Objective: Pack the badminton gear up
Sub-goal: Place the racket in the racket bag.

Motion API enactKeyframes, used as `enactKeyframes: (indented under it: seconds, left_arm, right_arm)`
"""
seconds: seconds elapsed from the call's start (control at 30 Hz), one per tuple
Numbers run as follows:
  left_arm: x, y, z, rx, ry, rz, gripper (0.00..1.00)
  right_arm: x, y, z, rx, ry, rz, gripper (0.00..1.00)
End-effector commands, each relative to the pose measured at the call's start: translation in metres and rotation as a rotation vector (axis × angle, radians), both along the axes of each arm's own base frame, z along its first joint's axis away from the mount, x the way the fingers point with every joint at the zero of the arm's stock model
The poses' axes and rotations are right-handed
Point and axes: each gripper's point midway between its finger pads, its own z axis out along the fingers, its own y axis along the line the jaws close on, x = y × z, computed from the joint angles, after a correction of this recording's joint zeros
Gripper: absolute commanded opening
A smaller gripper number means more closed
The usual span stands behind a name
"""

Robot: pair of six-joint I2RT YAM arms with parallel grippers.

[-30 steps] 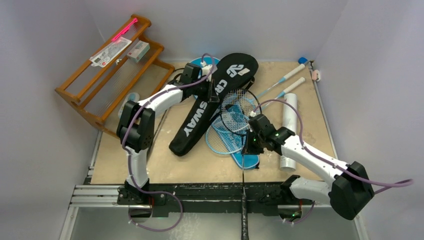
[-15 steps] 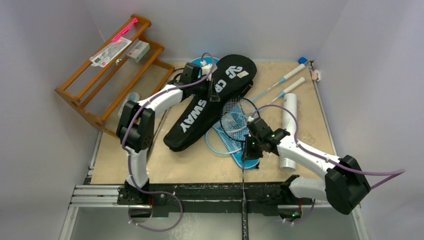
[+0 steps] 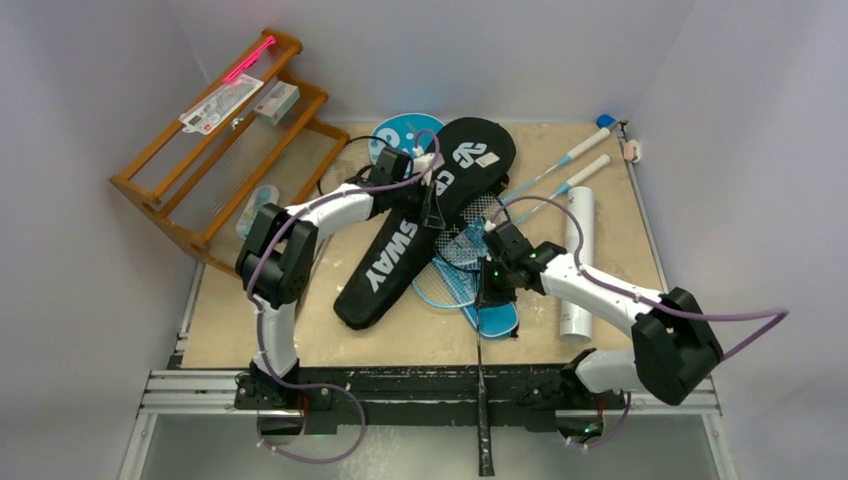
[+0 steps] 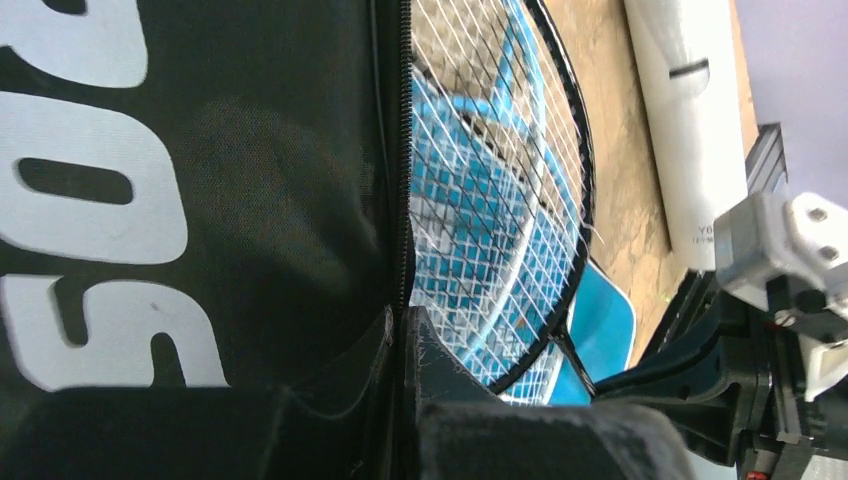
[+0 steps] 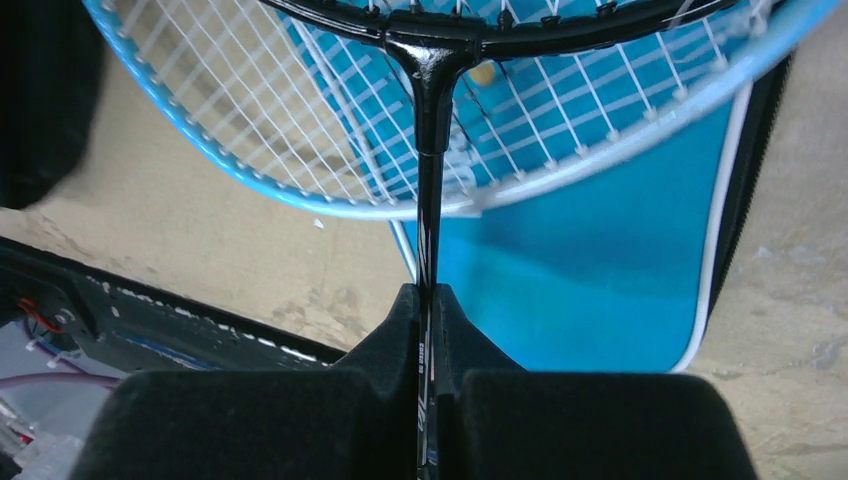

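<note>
Shows the left gripper (image 4: pixel 400 335) pinched shut on the zipper edge of the black cover (image 3: pixel 395 245), mid-table. Shows the right gripper (image 5: pixel 428 300) clamped on the black racket (image 5: pixel 434 62) by its shaft, head at the cover's opening, over the light-blue racket (image 3: pixel 445 288). Could snag strings on zipper teeth, or twist in so thin a grip.

Top view: fixed high behind the arm bases, facing down and forward, far enough to take in the whole worktop (image 3: pixel 300 330). Left wrist view: pressed close, sighting past the left hand (image 4: pixel 402 340) along the black cover (image 4: pixel 200 200) toward black racket (image 4: pixel 500 220) and tube (image 4: pixel 690 120). Right wrist view: equally close, sighting past the right hand (image 5: pixel 428 310) down the racket shaft onto the blue cover (image 5: pixel 600 270). Shared by all three: racket head over blue cover.
</note>
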Motion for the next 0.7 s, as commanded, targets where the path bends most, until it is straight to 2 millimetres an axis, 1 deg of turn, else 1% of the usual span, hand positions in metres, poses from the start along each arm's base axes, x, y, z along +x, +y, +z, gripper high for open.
enactKeyframes:
  seconds: [0.0,0.13,0.23,0.3,0.33,0.47,0.57,0.67]
  left_arm:
    - [-0.017,-0.008,0.038,-0.067,-0.064,-0.022,0.0]
    - [-0.029,-0.001,0.05,-0.075,-0.069,-0.002,0.0]
    - [-0.039,0.008,0.06,-0.063,-0.067,0.023,0.0]
    - [-0.047,0.012,0.07,-0.075,-0.073,0.03,0.0]
    - [-0.052,0.014,0.072,-0.077,-0.068,0.035,0.0]
    - [-0.067,0.022,0.083,-0.093,-0.062,0.05,0.0]
    - [-0.084,0.026,0.085,-0.106,-0.038,0.04,0.0]
    - [-0.102,0.029,0.079,-0.116,-0.008,0.026,0.0]
  right_arm:
    - [0.028,0.025,0.025,0.067,-0.072,0.036,0.0]
    - [0.053,0.039,0.037,0.074,-0.109,0.01,0.0]
    - [0.077,0.048,0.047,0.066,-0.15,-0.019,0.0]
    - [0.094,0.055,0.059,0.077,-0.191,-0.044,0.0]
    - [0.102,0.058,0.063,0.085,-0.201,-0.058,0.0]
    - [0.136,0.066,0.07,0.1,-0.243,-0.15,0.0]
    - [0.16,0.07,0.071,0.118,-0.267,-0.224,0.0]
    - [0.184,0.068,0.071,0.129,-0.306,-0.295,0.0]
